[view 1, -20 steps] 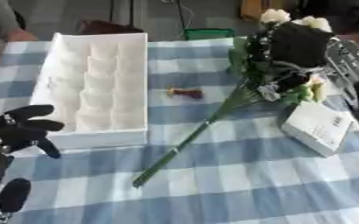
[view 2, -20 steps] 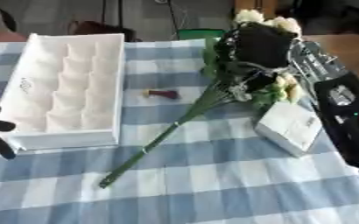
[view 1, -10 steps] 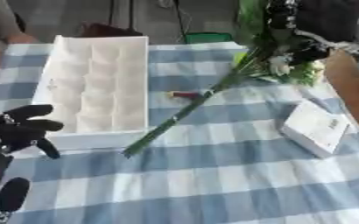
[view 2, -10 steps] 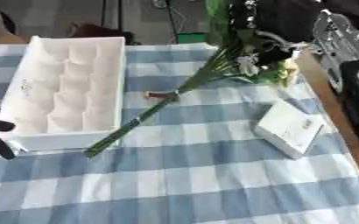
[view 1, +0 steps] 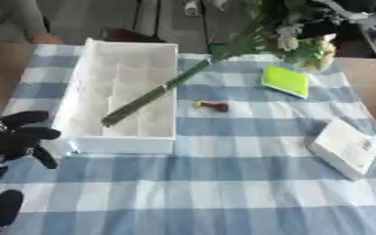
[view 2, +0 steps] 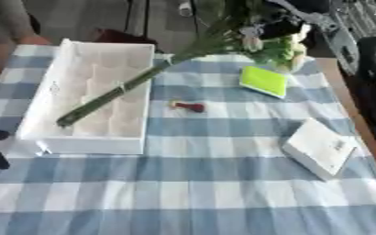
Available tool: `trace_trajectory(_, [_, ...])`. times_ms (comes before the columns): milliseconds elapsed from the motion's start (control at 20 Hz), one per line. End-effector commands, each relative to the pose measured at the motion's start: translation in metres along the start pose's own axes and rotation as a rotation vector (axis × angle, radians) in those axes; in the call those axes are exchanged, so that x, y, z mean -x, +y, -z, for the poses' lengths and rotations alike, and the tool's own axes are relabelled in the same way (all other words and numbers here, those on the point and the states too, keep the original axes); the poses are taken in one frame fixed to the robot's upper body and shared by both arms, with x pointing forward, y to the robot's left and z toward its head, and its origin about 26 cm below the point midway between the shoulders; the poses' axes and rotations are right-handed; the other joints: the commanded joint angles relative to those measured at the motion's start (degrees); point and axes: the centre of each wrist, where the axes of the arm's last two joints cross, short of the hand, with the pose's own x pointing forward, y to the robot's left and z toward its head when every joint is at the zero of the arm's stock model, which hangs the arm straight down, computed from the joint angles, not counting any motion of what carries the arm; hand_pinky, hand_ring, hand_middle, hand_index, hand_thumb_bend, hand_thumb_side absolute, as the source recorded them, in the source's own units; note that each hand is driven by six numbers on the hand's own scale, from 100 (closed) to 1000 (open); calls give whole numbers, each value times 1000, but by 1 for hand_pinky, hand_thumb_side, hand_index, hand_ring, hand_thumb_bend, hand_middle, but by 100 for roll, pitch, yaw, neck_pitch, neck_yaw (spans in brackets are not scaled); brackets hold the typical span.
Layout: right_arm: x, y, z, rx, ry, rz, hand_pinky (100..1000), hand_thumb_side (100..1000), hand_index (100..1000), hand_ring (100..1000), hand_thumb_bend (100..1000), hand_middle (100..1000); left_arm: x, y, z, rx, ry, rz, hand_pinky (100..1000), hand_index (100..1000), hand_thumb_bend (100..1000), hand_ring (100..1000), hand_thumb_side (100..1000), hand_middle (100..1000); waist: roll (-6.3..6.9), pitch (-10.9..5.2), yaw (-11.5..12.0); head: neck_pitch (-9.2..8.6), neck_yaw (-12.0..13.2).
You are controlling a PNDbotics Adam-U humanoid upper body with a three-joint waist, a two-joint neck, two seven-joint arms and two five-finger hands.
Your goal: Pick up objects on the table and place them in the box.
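While the right hand [view 1: 307, 27] holds the flower bunch [view 1: 300, 39] by its head, fingers curled round it, the stem tip lies over the white box [view 1: 87, 137]. The left hand [view 1: 14, 137] rests at the desk's [view 1: 223, 183] left edge, fingers relaxed and spread.

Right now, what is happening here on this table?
The robot's right hand, at the top right, holds a bunch of flowers in the air; its grip is hidden among the blooms. The long green stem slants down, its tip over the white box. The left hand rests open at the lower left. On the checked cloth lie a small red thing, a green pad and a white packet.
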Motion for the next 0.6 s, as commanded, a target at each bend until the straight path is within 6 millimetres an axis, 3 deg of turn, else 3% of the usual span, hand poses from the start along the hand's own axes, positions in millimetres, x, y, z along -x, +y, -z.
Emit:
trace_trajectory(50, [7, -13, 9, 31, 40, -13, 100, 171, 546, 402, 411, 488, -6, 4, 7, 26, -32, 1, 541, 813, 295, 809, 463, 881, 17, -156, 52, -64, -102])
trace_trajectory(200, [5, -15, 19, 47, 60, 3, 100, 100, 548, 358, 395, 475, -6, 3, 9, 34, -40, -12, 533, 807, 316, 799, 443, 872, -39, -191, 236, -82, -168])
trace_trajectory(400, [-4, -14, 41, 83, 60, 54, 100, 100, 549, 349, 392, 471, -7, 3, 16, 29, -91, -46, 523, 803, 368, 784, 384, 859, -134, -240, 558, -117, -279])
trace_trajectory(600, [-15, -11, 53, 80, 18, 87, 100, 100, 552, 347, 396, 472, -8, 4, 23, 7, -151, -100, 518, 803, 388, 775, 396, 850, -192, -270, 942, -156, -439])
